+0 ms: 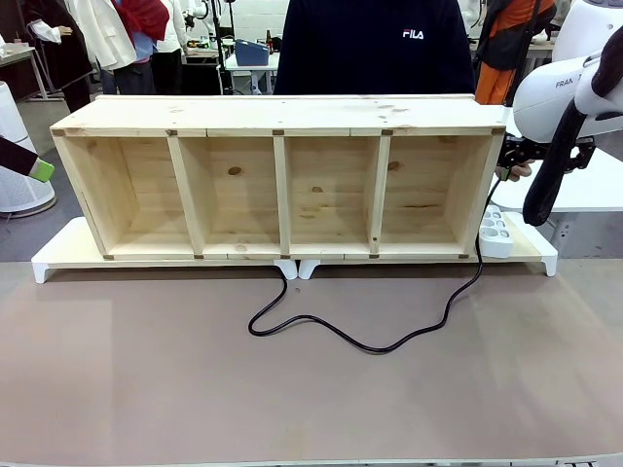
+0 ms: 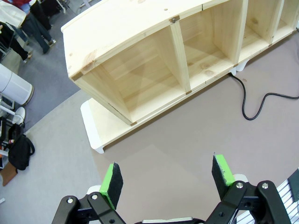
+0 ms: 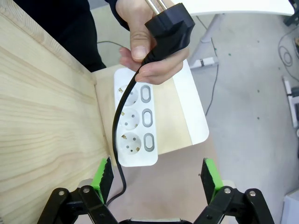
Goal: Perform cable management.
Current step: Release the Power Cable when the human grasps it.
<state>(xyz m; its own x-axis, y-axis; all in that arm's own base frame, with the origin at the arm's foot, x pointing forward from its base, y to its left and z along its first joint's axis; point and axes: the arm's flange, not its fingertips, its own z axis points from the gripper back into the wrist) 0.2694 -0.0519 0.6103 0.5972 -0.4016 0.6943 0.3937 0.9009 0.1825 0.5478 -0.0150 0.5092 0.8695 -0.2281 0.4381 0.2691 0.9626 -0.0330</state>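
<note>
Gripping the cable (image 3: 114, 116) plug (image 3: 170, 25) over the power strip (image 3: 138, 122), person's hand (image 3: 136, 46), left fingers (image 2: 112, 184) and right fingers (image 3: 103, 179) released.

Shelf: a pale wooden shelf (image 1: 292, 115) with four open compartments is lying lengthwise along the table's far edge, its openings facing the near edge.
Stands: two low white stands are carrying the shelf, one (image 1: 56, 255) jutting out at the far left corner, the other (image 1: 533, 255) at the far right corner.
Power strip: a white power strip (image 1: 494, 236) is lying on the right stand, just beside the shelf's right end.
Table: a brownish top (image 1: 292, 409) is covering it.
Person: someone in a dark top (image 1: 370, 49) is standing behind the far edge.
</note>
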